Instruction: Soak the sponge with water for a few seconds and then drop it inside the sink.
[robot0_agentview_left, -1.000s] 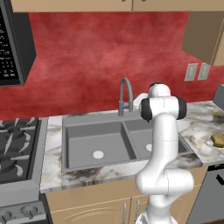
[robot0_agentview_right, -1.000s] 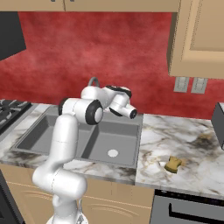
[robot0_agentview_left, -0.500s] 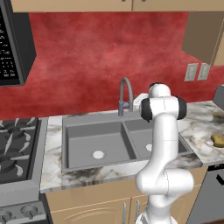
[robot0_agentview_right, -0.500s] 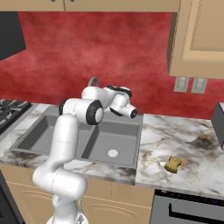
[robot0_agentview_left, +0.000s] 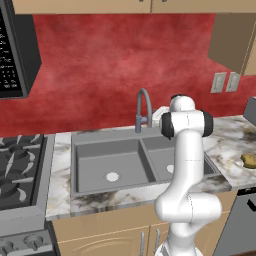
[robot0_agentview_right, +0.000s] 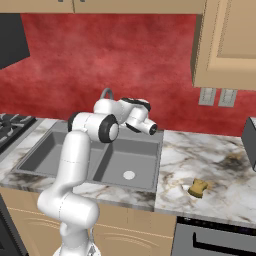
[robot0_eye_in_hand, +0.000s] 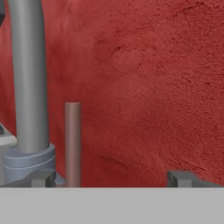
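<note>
Sponge (robot0_agentview_right: 198, 188): small yellow-tan block, lying flat on the marble counter right of the sink, well apart from the basin edge. Sink (robot0_agentview_left: 100, 187): grey double basin with centre divider, one pale round drain in each basin; both basins look dry

Both base views look forward and down from behind the arm, left and right, sharing the sink (robot0_agentview_left: 107, 162), faucet (robot0_agentview_left: 143, 107) and red wall (robot0_agentview_right: 100, 55). The hand view sits close to the faucet base, facing that wall
</note>
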